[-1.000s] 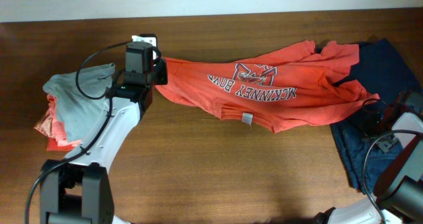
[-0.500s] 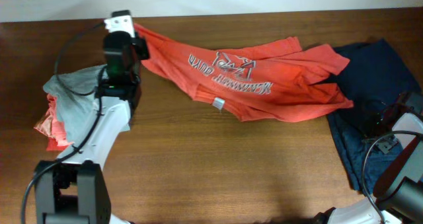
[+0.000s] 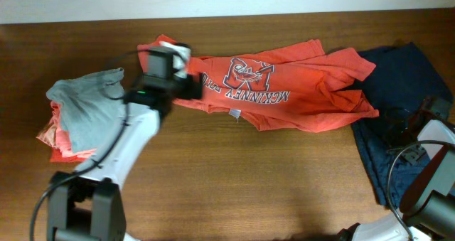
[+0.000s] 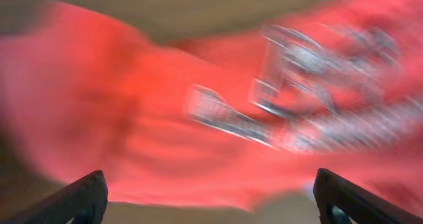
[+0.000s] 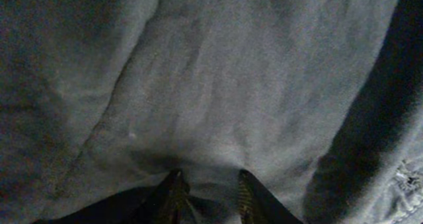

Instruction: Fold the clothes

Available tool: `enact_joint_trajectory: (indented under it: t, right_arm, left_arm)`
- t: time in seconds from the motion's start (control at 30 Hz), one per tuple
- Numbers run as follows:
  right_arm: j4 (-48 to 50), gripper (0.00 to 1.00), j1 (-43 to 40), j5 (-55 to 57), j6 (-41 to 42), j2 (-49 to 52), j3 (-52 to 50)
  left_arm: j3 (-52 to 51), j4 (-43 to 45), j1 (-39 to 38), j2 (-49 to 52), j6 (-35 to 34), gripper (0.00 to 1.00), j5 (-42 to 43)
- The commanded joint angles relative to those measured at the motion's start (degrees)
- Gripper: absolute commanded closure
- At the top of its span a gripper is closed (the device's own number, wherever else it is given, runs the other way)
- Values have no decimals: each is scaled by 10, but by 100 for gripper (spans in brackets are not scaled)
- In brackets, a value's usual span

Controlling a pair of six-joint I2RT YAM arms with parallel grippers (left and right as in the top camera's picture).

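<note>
Found red shirt [image 3: 284, 92] spread across back of worktop [image 3: 234, 184], lettering up. Noted left pincer [image 4: 210, 191] released, fingers wide, over shirt's left end; wrist view blurred. Saw right pincer [image 5: 208, 184] part open, low over navy shirt [image 3: 405, 70] at right edge. Logged grey shirt [image 3: 89, 109] heaped on red cloth [image 3: 60, 140], far left.

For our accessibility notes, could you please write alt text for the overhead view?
A red T-shirt with white lettering lies spread across the far side of a wooden table, the left claw over its left end. A grey shirt tops a small pile at the left; a navy garment lies at the right.
</note>
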Motion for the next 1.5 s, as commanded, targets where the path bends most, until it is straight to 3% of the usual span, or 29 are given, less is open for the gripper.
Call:
enact_joint_trajectory:
  t: [0.0, 0.23, 0.43, 0.73, 0.77, 0.83, 0.93, 1.03, 1.1, 1.27, 1.47]
  right_arm:
    - [-24, 67, 17, -26, -7, 33, -40]
    - [-24, 67, 17, -26, -7, 33, -40]
    - [-24, 67, 17, -26, -7, 33, -40]
    - [-24, 67, 17, -26, -7, 33, -40]
    - [-24, 67, 17, -26, -7, 33, -40]
    - [-24, 67, 17, -26, -7, 33, -40]
    - [-24, 67, 17, -26, -7, 33, -40]
    - [-24, 67, 17, -26, -7, 33, -40]
    - [-24, 67, 17, -26, -7, 33, -40]
    - [-24, 67, 17, -26, -8, 33, -40]
    - [-23, 67, 17, -26, -8, 33, -40]
  left_arm:
    - [8, -22, -92, 11, -50, 1, 51]
    - [8, -13, -172, 105, -144, 1, 52]
    - [8, 55, -220, 200, -147, 5, 89]
    - [8, 73, -253, 214, -147, 7, 90]
    - [8, 71, -254, 214, -147, 9, 90]
    - [8, 69, -255, 215, -147, 23, 90]
    - [8, 70, -255, 215, -147, 49, 90]
    - [8, 71, -255, 215, -147, 85, 90]
    - [8, 70, -255, 215, -147, 98, 90]
    - [8, 55, -251, 212, -147, 100, 66]
    - [8, -59, -219, 147, -146, 100, 2]
